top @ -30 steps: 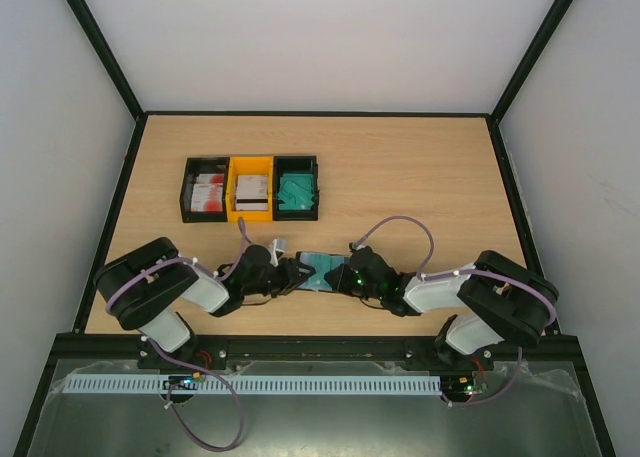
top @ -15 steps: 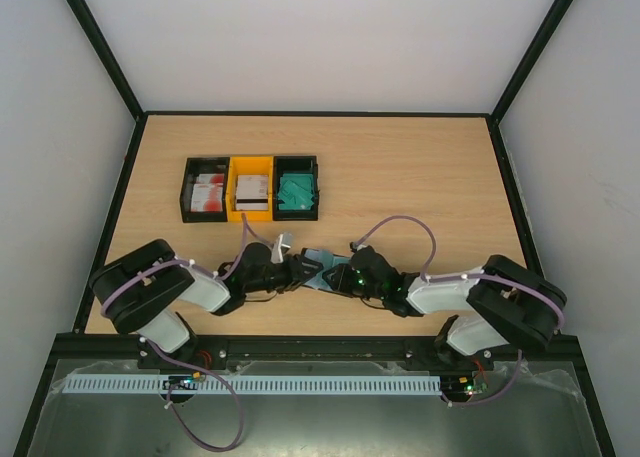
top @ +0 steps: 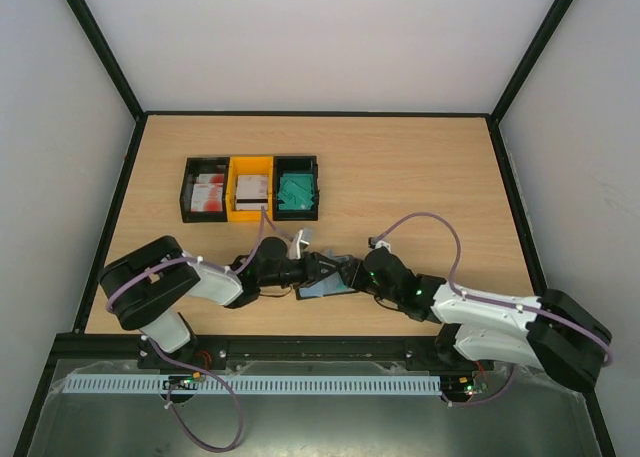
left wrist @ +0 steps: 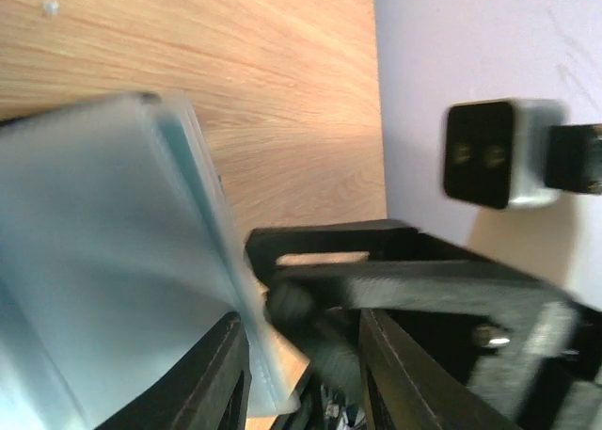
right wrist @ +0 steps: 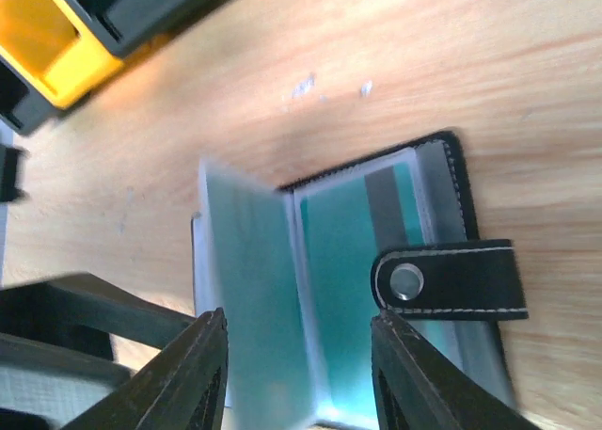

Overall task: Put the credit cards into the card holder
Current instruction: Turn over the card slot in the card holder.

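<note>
The black card holder lies open on the table between my two grippers. In the right wrist view it shows clear sleeves with teal credit cards inside and its snap tab folded over the right page. One sleeve page stands lifted and blurred. My right gripper is open just above the holder. My left gripper is over the holder, near its back edge. In the left wrist view the blurred sleeve pages rest against one finger, and the jaws are apart.
Three joined bins stand at the back left: a black one with red-and-white cards, a yellow one with white cards, and a black one with teal cards. The yellow bin shows at the right wrist view's top left.
My left gripper has moved right, over the holder. My right arm has stretched out low along the table. The holder has shifted slightly toward the near edge, and a sleeve page has lifted.
</note>
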Controlling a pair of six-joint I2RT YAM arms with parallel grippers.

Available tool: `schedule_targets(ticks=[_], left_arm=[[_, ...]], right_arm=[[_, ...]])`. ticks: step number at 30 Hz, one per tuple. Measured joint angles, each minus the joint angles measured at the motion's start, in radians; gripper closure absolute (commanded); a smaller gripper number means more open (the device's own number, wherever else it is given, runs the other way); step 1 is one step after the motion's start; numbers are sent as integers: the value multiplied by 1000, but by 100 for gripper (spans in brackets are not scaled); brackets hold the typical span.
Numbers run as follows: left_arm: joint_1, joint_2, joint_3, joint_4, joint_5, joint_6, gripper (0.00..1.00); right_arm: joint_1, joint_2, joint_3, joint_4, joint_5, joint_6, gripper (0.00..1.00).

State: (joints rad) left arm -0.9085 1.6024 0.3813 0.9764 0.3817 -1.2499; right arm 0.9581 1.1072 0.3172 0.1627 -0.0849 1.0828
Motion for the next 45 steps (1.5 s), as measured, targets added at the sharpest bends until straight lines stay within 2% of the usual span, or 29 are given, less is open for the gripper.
schedule_targets(ticks=[9, 14, 18, 22, 26, 29, 35, 41, 45], left_arm=[[-41, 66, 54, -132, -21, 58, 65], [-58, 99, 85, -202, -39, 83, 65], [-70, 68, 154, -352, -94, 144, 54], [-75, -50, 264, -613, -222, 237, 41], [-52, -158, 399, -855, -354, 328, 32], [14, -223, 458, -992, -415, 379, 29], [278, -322, 471, -1196, -463, 440, 27], [567, -372, 455, -1275, -444, 522, 29], [643, -332, 467, -1309, -457, 586, 33]], right_arm=[[4, -163, 34, -214, 173, 2, 56], [4, -202, 35, -263, 198, -4, 55], [4, -208, 45, -297, 198, -28, 55], [5, -208, 89, -337, 201, -68, 53], [4, -201, 159, -369, 218, -126, 49], [4, -155, 233, -383, 227, -183, 48], [4, 51, 440, -393, 220, -340, 46], [4, 307, 664, -396, 185, -495, 45], [-5, 465, 776, -397, 142, -541, 46]])
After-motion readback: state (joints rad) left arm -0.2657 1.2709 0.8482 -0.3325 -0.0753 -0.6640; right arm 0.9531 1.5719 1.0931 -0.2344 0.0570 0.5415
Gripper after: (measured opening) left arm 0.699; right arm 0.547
